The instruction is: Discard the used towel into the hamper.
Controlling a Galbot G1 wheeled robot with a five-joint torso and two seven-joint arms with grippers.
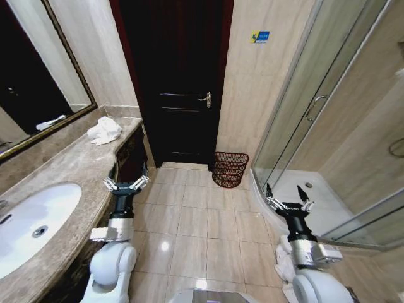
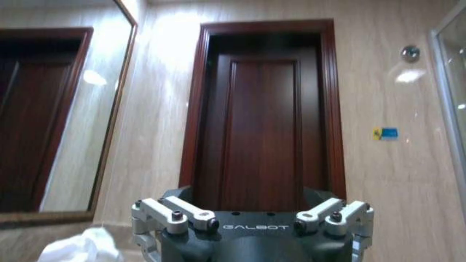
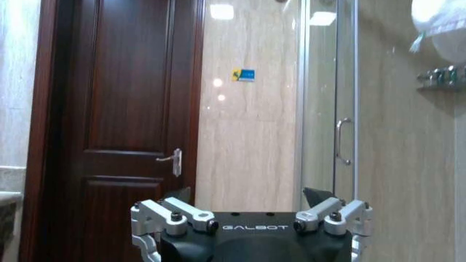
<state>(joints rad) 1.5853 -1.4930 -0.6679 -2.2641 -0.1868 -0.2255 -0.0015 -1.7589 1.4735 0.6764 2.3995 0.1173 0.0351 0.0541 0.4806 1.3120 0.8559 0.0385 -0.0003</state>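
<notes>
- Left gripper point(image 1: 126, 183) held up over the floor beside the front edge of the marble counter point(image 1: 63, 165), fingers spread apart, nothing between them.
- Right gripper point(image 1: 289, 203) held up near the curved threshold of the shower stall point(image 1: 328, 208), fingers also spread apart, nothing held.
- Both arms rise from the robot's base at about the same height, well apart from each other.
- Used towel point(image 1: 104, 130): white, crumpled, lies on the counter's far end near the wall, ahead of the left gripper and out to its left, not touching it.
- Left wrist view catches the towel point(image 2: 82, 248) as a white lump low at the frame corner, next to the left gripper point(image 2: 251, 218).
- Hamper point(image 1: 229, 169): dark reddish-brown wire basket, upright on the tiled floor against the wall, between the dark wooden door point(image 1: 177, 82) and the shower glass; ahead of both grippers, nearer the right one, well apart from each.
- Cannot tell what is inside the hamper.
- White sink basin point(image 1: 31, 221) set in the counter, behind and left of the left gripper.
- Mirror point(image 1: 31, 76) hangs above the counter.
- Right wrist view: right gripper point(image 3: 251, 218) faces the door and the shower glass.
</notes>
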